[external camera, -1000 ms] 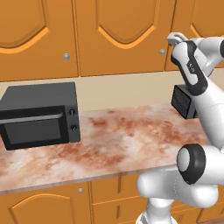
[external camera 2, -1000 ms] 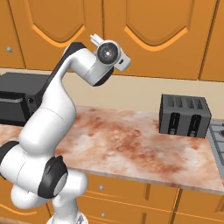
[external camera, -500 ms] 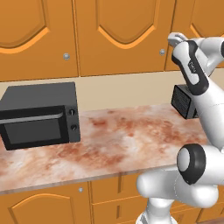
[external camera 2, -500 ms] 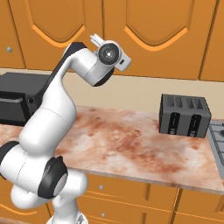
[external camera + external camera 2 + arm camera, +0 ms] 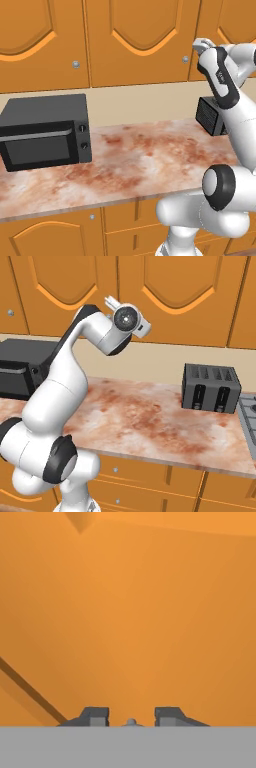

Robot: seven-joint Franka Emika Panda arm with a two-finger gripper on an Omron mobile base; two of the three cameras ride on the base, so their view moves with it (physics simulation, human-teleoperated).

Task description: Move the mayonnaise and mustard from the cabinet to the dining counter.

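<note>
Orange wall cabinet [image 5: 135, 45] doors with arched panels run across the back of the kitchen, all of them closed, each with a small round silver knob [image 5: 76, 64]; the mayonnaise and mustard cannot be seen anywhere, and nothing shows what lies behind the doors. Below the cabinet a pale strip of wall meets a reddish-brown marbled bench [image 5: 135, 160] with orange base cabinets [image 5: 150, 481] under it. On the bench's left side a black microwave [image 5: 45, 132] stands against the wall, its door shut and two dials on its right edge. Further right a dark four-slot toaster [image 5: 211, 388] stands upright, well apart from the microwave, with bare marbled stone between them; at the far right edge of the right base view a corner of a grey stovetop [image 5: 248, 416] shows. The white arm rises in front of the bench and bends up toward the cabinet, its forearm partly covering the toaster in the left base view. The gripper [image 5: 130, 716] is pressed close to a door, and in the hand view its jaws stand narrowly apart with a small silver knob [image 5: 130, 722] just between their tips; whether they actually touch it cannot be told.
</note>
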